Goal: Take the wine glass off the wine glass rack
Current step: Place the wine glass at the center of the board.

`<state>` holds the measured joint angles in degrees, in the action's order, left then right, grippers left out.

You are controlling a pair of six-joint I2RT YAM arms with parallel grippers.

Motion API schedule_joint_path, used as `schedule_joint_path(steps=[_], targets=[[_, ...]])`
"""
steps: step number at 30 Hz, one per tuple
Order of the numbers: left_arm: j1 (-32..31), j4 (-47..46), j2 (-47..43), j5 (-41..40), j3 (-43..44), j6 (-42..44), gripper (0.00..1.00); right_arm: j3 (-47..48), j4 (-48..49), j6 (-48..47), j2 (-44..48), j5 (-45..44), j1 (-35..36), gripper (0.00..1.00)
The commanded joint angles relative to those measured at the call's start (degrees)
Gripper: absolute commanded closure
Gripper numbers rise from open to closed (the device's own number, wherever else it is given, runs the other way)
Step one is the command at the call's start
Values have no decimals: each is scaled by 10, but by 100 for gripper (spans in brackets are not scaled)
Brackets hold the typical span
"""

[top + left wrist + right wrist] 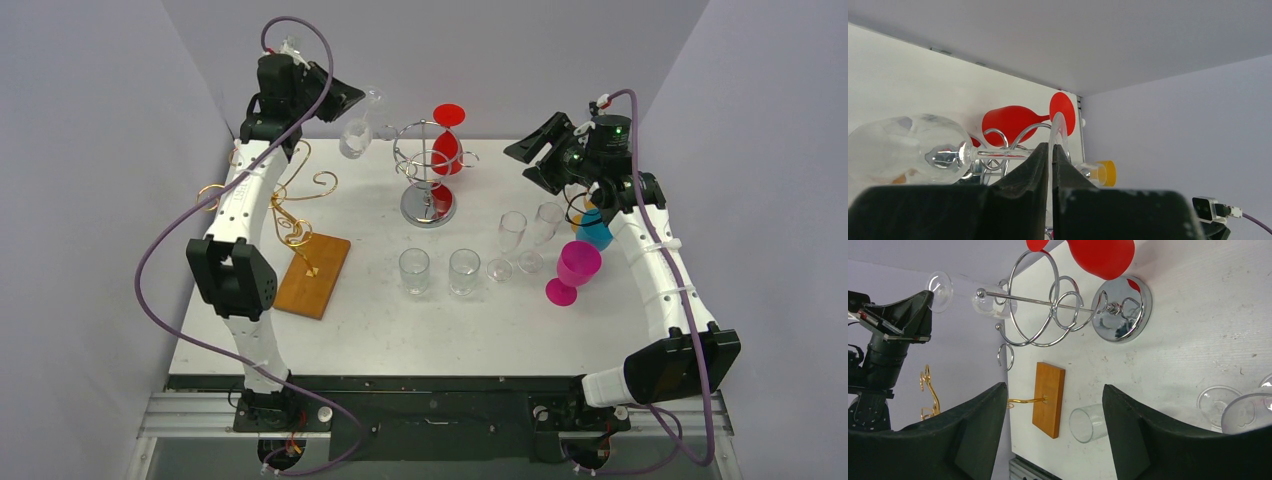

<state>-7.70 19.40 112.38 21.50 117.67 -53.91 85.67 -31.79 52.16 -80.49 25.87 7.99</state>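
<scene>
A clear wine glass (355,138) hangs in the air, bowl down, just left of the chrome wine glass rack (428,170). My left gripper (350,98) is shut on the thin edge of its foot. In the left wrist view the foot stands edge-on between the fingertips of that gripper (1050,147), and the bowl (908,147) lies to the left. I cannot tell whether the glass touches the rack's left arm. A red wine glass (448,150) hangs on the rack. To the right of the rack my right gripper (535,160) is open and holds nothing; in its own view the gripper (1054,390) looks at the rack (1048,305).
A wooden block with a gold wire stand (312,272) lies at the left. Two tumblers (414,270) stand in the middle, with clear stemmed glasses (510,240) to their right. A pink goblet (575,270) and a blue cup (594,232) stand by the right arm.
</scene>
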Motion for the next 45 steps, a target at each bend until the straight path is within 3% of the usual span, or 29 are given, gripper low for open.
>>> schedule_joint_path(steps=[1, 14, 21, 28, 45], targets=[[5, -61, -53, 14, 18, -9, 100, 2, 13, -13, 20, -12, 10, 35], [6, -40, -94, 20, 30, -20, 100, 20, 21, -44, 34, -27, 32, 35], [5, -12, -115, 25, 46, -39, 100, 7, 66, -99, 68, -78, 63, 33], [3, 11, -148, 32, 46, -49, 100, -14, 163, -174, 102, -169, 143, 24], [-9, -13, -260, 88, -41, -112, 100, -9, 345, -355, 34, -274, 337, 22]])
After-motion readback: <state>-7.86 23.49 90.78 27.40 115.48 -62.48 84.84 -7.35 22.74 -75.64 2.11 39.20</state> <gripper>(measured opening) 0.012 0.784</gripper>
